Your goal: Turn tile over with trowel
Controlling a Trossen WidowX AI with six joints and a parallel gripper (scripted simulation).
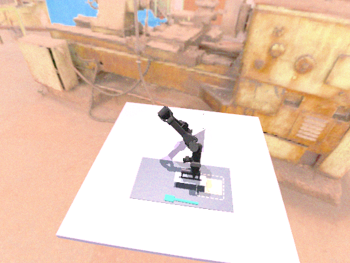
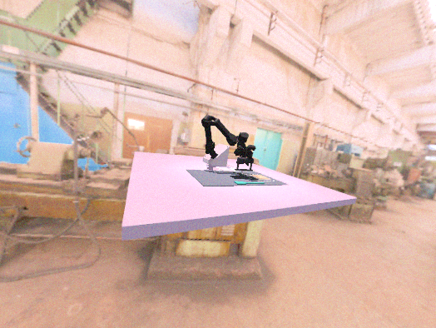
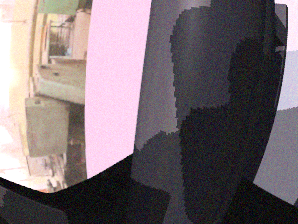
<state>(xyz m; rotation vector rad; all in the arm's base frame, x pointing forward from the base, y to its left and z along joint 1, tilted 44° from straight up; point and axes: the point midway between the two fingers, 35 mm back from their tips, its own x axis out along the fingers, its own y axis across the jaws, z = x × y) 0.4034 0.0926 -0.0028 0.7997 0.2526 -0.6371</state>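
The small trowel, a long white strip (image 1: 178, 180), is held level above the grey mat (image 1: 147, 180) (image 2: 208, 177) and casts a dark shadow. My gripper (image 1: 191, 176) (image 2: 245, 166) is shut on it. Right of the trowel, the tile (image 1: 217, 186) lies inside the dashed outline (image 1: 224, 183), showing a pale face with a yellowish patch (image 1: 209, 185) near its left side. No dark square shows on that face. The tile's left edge is partly hidden by the trowel or its shadow. The wrist view is mostly filled by dark gripper parts; the tile cannot be made out there.
A teal tool (image 1: 182, 200) (image 2: 250, 182) with a square head lies along the mat's front edge. The arm (image 1: 180, 128) (image 2: 222, 130) reaches over the mat from the back of the pale table (image 1: 110, 217) (image 2: 166, 204).
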